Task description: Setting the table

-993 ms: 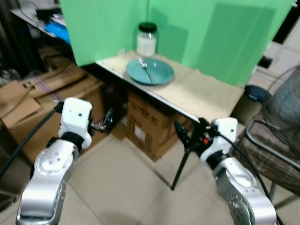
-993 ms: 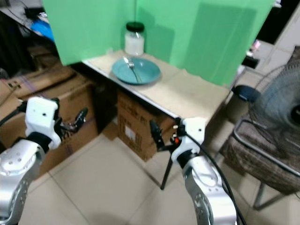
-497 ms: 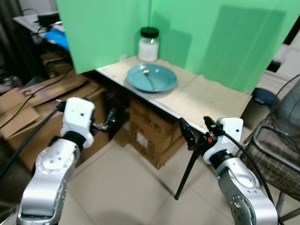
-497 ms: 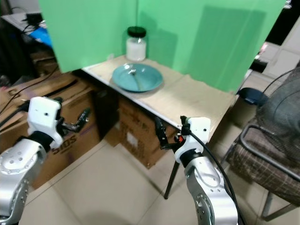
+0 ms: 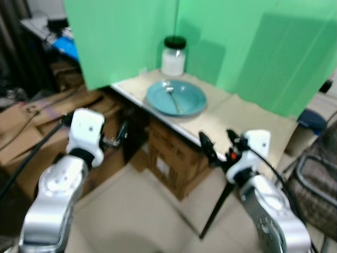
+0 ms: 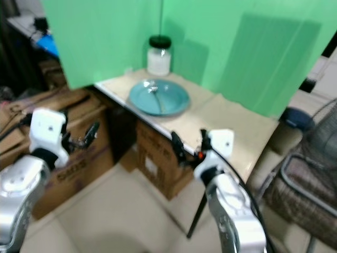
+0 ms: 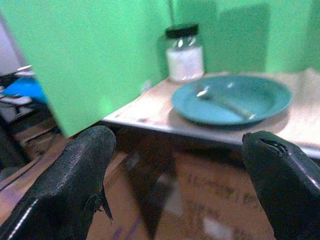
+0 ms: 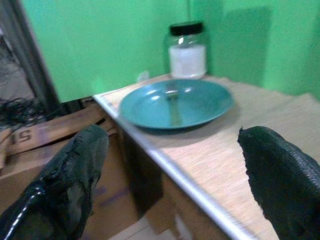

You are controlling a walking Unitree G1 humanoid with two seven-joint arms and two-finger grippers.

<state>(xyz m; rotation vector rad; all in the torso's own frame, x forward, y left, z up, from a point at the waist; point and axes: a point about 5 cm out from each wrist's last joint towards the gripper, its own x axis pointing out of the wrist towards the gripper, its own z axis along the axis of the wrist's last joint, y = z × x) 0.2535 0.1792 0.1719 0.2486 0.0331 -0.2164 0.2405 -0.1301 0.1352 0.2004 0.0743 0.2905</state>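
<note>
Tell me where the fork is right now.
The fork lies in the blue plate on the table, just in front of the jar by the green screen.

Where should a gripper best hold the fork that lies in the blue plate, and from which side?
Probably by the handle of the fork, from above. It lies flat in the blue plate, tines toward the jar, handle toward the table's front edge, where the open right gripper is nearest.

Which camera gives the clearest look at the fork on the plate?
The left wrist view: the fork lies large across the teal plate, head and handle distinct. The right wrist view shows it foreshortened and blurrier. Both eye views show it small, from above.
</note>
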